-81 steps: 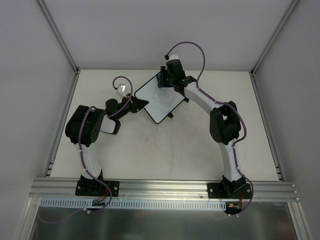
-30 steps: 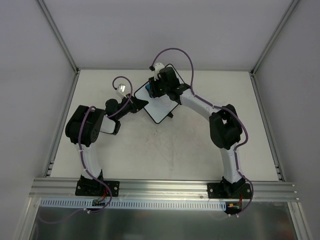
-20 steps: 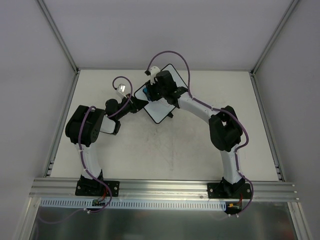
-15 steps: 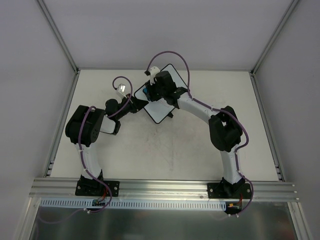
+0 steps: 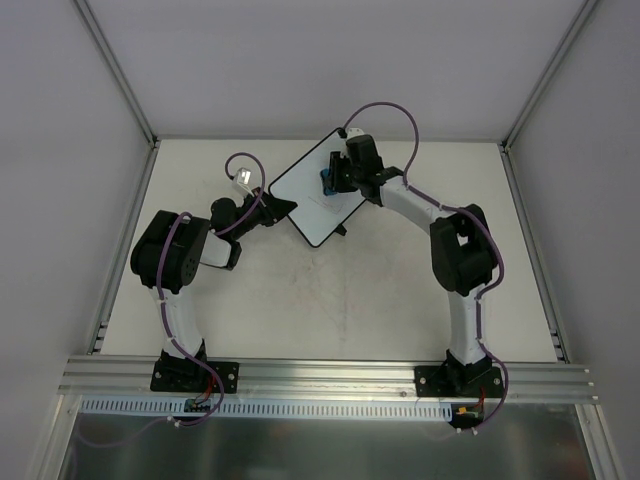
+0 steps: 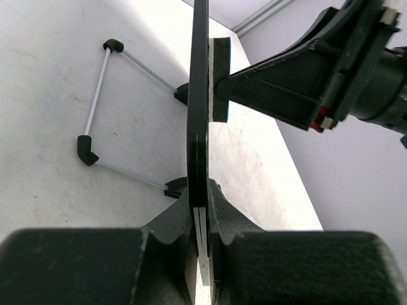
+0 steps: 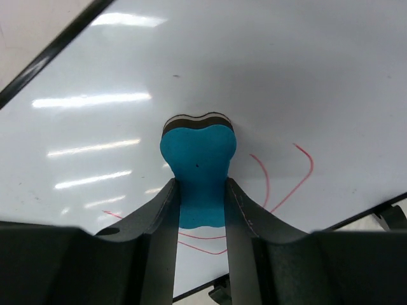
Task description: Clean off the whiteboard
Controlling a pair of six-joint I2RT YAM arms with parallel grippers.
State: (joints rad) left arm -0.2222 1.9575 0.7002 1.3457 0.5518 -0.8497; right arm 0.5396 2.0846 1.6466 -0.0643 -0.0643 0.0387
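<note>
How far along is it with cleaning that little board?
Done: most of the whiteboard already looks plain white. In hand: the left jaws are clamped on its edge to steady it, while the right jaws squeeze the blue eraser and press it against the board's face. Left: thin red lines beside and below the eraser, near the board's lower edge, are not yet wiped.

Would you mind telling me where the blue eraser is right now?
In the right wrist view, the blue eraser sits pinched in the right gripper, pressed against the whiteboard beside the red scribble.
</note>
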